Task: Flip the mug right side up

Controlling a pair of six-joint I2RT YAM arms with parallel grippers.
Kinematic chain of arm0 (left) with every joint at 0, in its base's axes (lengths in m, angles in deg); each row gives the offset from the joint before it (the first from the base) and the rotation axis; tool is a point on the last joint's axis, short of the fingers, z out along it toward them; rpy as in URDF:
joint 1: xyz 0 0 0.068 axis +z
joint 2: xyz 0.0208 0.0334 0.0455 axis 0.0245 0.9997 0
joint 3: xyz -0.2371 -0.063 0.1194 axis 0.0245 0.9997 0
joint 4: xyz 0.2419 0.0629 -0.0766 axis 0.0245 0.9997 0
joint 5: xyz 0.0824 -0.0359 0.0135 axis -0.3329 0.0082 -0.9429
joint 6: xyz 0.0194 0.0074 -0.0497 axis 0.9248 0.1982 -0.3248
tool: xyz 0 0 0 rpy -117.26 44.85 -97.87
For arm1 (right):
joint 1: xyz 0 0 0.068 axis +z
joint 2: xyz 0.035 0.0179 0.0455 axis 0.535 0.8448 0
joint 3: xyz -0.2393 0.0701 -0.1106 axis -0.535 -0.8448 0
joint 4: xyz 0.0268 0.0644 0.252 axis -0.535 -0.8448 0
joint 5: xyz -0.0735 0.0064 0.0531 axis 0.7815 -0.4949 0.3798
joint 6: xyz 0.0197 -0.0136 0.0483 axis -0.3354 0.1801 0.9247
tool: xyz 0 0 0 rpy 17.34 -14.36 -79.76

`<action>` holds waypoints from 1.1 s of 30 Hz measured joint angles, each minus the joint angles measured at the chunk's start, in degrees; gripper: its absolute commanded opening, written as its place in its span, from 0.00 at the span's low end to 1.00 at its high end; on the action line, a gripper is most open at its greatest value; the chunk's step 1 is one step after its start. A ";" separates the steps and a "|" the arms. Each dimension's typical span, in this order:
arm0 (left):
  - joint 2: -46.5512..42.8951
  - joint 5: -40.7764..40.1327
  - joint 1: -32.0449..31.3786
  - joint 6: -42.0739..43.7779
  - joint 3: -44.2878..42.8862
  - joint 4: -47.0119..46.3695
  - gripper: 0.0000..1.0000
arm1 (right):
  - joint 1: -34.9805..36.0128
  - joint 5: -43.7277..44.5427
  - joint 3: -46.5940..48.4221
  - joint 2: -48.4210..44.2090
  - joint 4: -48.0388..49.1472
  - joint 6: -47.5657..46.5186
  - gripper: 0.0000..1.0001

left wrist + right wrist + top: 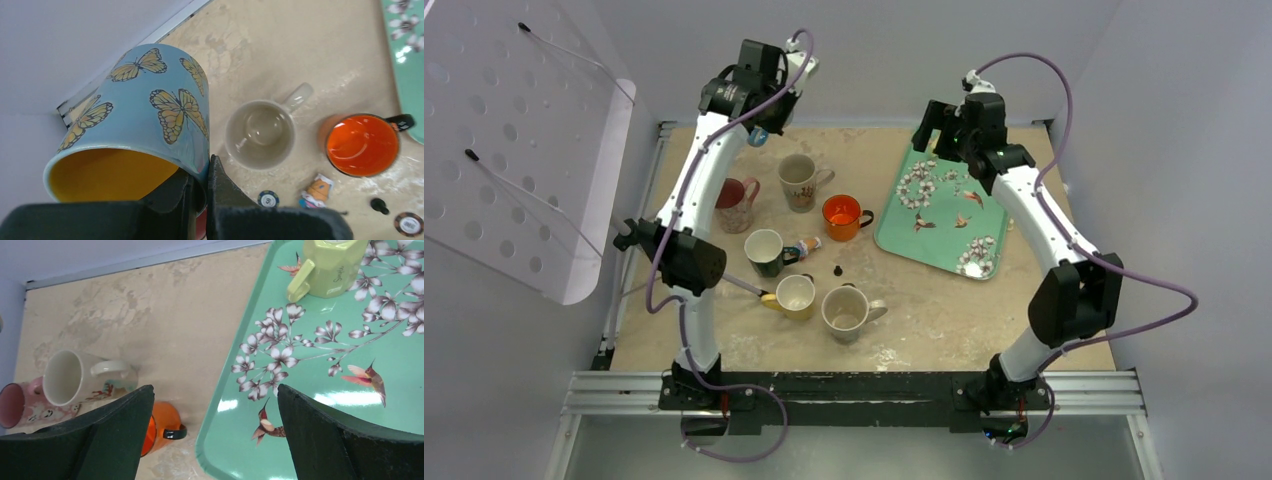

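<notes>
A light blue mug with orange butterflies and a yellow inside (150, 110) hangs tilted in the air, its opening turned toward the left wrist camera. My left gripper (200, 170) is shut on its rim, one finger inside and one outside. In the top view the left gripper (759, 112) is raised over the table's far left, and only a bit of the blue mug (757, 136) shows under it. My right gripper (215, 395) is open and empty above the far edge of the green floral tray (300, 405). It also shows in the top view (936, 135).
Several upright mugs stand on the table: cream (801, 180), pink (736, 203), orange (844, 215), dark green (767, 251), yellow (794, 296), beige (847, 311). A light green mug (332, 262) sits on the tray (904, 235). A small figurine (806, 245) lies mid-table. A white pegboard (514, 140) stands left.
</notes>
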 measured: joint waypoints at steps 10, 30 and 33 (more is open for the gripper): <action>8.00 0.04 5.73 2.27 -0.55 -1.05 0.00 | 0.02 2.78 1.73 6.49 -0.94 -0.35 0.96; 14.93 6.21 6.82 0.31 1.51 -0.42 0.00 | 0.02 4.90 -2.14 6.16 -3.08 -0.90 0.95; 15.21 6.47 6.78 -1.14 1.73 0.00 0.00 | 0.02 5.29 -2.91 5.70 -3.19 -0.94 0.95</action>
